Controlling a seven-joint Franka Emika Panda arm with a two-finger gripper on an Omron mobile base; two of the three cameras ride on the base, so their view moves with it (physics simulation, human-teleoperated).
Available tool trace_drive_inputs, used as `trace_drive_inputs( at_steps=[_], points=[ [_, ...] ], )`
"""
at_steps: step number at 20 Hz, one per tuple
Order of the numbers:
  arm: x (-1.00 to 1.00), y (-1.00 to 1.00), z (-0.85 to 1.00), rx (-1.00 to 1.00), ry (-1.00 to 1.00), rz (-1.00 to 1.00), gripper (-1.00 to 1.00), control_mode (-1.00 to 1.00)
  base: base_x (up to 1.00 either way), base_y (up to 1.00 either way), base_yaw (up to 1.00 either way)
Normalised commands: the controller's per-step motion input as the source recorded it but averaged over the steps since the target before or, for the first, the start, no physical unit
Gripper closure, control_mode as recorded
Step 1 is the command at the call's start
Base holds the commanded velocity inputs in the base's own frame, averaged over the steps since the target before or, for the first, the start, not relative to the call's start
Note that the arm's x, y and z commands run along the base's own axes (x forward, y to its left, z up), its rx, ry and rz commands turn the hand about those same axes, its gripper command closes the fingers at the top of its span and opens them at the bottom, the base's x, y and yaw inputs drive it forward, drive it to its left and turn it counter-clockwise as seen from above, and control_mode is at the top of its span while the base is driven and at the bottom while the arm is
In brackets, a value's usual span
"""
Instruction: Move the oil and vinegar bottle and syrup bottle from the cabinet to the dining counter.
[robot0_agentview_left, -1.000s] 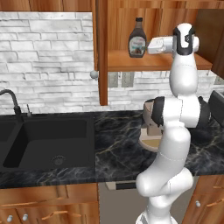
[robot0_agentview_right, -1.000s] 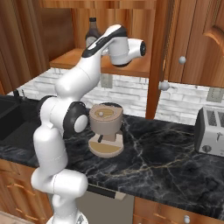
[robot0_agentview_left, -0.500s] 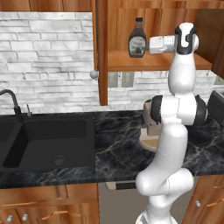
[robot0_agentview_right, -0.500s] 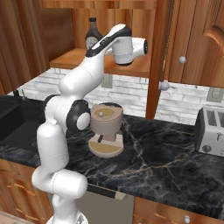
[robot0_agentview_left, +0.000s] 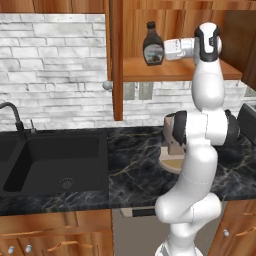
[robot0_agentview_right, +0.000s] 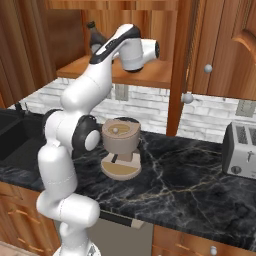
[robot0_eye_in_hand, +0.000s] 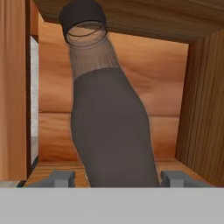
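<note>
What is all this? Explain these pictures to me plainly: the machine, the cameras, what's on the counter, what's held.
The machine is a white robot arm on a base that can drive, in a computer-drawn kitchen. Two pictures come from cameras on that base, behind the arm to its left and right. The third comes from a camera on its hand, looking along the claw. On the black marble counter stand a coffee machine and a toaster; a black sink is set into it. The arm reaches into the open wooden cabinet, where the claw's two fingers sit either side of a dark brown syrup bottle on the shelf. Whether they are clamped on it, the pictures do not settle.
</note>
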Motion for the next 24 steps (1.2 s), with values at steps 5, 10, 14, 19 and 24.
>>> trace_drive_inputs(
  at_steps=[5, 10, 14, 19, 24],
  points=[
    [-0.01, 0.24, 0.0, 0.0, 0.02, 0.0, 1.0, -1.0, 0.0, 0.0, 0.0],
    [0.0, -0.05, -0.06, 0.0, 0.0, -0.01, 1.0, -1.0, 0.0, 0.0, 0.0],
    [-0.15, -0.47, 0.0, 0.0, 0.0, -0.07, 1.0, -1.0, 0.0, 0.0, 0.0],
    [-0.36, -0.54, 0.0, 0.0, 0.0, -0.09, 1.0, -1.0, 0.0, 0.0, 0.0],
    [-0.57, -0.43, 0.0, 0.0, 0.02, -0.09, 1.0, -1.0, 0.0, 0.0, 0.0]
  ],
)
